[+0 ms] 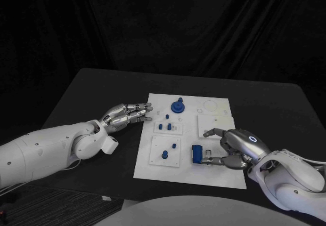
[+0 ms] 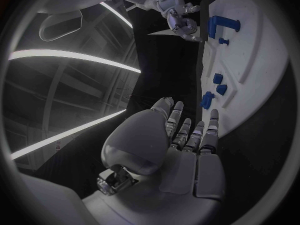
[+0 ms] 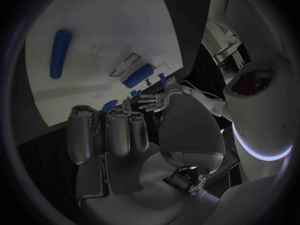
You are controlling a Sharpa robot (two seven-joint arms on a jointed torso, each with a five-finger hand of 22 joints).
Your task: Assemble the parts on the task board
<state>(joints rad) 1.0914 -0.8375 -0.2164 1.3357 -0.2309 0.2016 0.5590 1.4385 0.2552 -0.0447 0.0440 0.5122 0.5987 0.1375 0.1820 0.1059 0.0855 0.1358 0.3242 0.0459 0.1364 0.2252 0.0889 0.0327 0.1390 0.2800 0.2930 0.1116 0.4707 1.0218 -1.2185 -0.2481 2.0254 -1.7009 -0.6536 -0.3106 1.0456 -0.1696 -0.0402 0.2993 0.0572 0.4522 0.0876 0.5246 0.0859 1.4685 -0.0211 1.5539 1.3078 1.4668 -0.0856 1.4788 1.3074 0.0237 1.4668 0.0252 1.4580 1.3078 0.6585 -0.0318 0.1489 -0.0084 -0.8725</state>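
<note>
Both of my hands are flanking the white board (image 1: 192, 176). My right hand (image 1: 234, 146) is moving over the board's near right part with fingers curled and nothing clearly in them; I cannot tell whether a fingertip is touching anything. Just beside its fingertips, a long blue block (image 1: 197, 153) is lying flat on the board, its long axis running away from me. I judge the hand is on its way to the other blue bar, at the board's right edge. My left hand (image 1: 127, 114) is held still above the table near the board's far left edge, fingers loosely apart and holding nothing. Beyond it, a blue round knob (image 1: 178, 106) is standing upright.
</note>
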